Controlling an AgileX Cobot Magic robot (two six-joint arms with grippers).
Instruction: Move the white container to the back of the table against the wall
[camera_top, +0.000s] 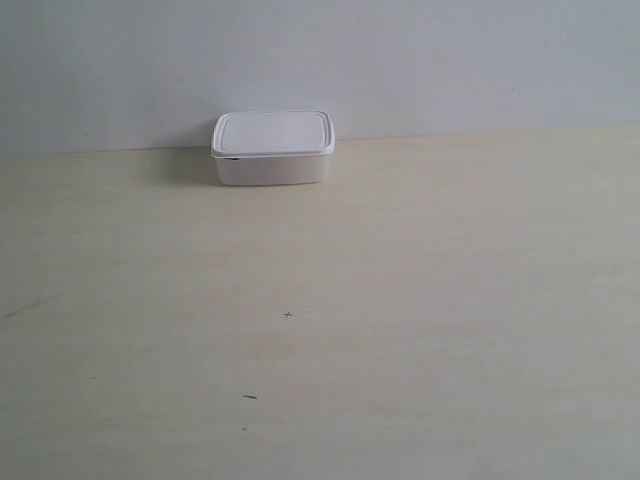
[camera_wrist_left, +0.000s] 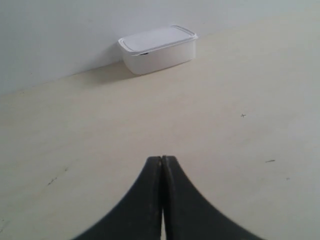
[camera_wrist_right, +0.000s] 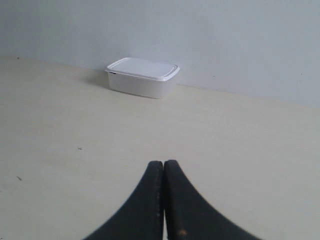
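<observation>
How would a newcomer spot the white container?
Start at the plain pale grey wall behind the wide cream-beige table. At the wall's foot sits a shallow rectangular white plastic box with rounded corners and a rimmed lid. Only tiny dark specks share the table.

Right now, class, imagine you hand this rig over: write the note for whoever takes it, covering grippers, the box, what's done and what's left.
Left gripper: shut, empty, well away from the white box.
Right gripper: shut, empty, also away from it.
White box: lid on, upright, at the back of the table by the wall.
Done: the move looks finished.
Left: check that it touches the wall; the pictures do not settle that.
</observation>
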